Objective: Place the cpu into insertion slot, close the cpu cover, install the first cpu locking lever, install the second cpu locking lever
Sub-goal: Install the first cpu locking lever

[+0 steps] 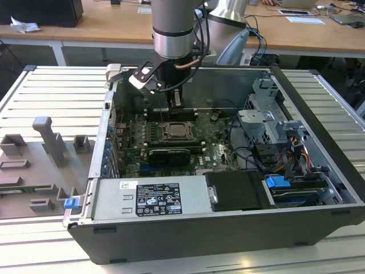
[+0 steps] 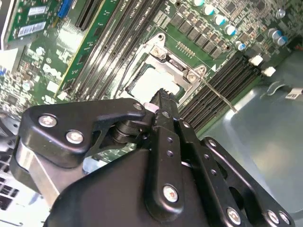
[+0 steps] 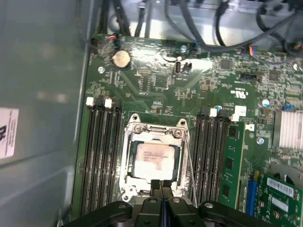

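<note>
The cpu [image 3: 155,158] is sitting in the insertion slot [image 1: 178,133] with the cpu cover [image 3: 182,142] lying around it, memory slots [image 3: 100,156] are flanking it on both sides, and the gripper [image 3: 161,185] is hanging just over the slot's edge, inside the computer case [image 1: 188,242].

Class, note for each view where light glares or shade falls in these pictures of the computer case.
First wrist view: glare whitens the motherboard beside the coin battery. Second wrist view: the cpu face shines nearly white. Exterior view: the motherboard lies shaded inside the case.
</note>
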Controlling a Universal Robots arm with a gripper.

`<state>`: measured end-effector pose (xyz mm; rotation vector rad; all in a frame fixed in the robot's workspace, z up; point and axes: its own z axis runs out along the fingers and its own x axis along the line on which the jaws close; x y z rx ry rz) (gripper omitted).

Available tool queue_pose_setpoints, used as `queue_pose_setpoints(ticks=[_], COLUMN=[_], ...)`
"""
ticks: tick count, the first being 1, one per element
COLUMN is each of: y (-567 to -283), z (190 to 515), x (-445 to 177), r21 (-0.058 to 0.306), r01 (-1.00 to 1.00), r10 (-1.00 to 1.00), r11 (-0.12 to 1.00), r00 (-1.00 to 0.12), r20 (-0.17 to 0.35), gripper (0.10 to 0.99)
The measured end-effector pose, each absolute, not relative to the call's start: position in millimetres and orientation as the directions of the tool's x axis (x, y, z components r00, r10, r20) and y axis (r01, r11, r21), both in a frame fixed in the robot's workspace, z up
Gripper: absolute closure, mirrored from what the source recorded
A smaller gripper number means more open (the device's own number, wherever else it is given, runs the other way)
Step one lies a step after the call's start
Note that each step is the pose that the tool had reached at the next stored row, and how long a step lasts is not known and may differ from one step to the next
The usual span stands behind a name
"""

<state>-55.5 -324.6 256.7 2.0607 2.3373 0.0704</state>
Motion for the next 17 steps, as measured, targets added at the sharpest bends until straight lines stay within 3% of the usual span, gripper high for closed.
queue_pose_setpoints(ticks=[6, 17], y=[-324.6, -324.6], z=[256.6, 256.6], x=[-56.4, -56.6], r21=[0.050, 0.050], r01=[0.986, 0.944], r10=[0.987, 0.945], r11=[0.157, 0.325], r00=[-0.158, -0.326], r20=[0.011, 0.011], gripper=[0.980, 0.980])
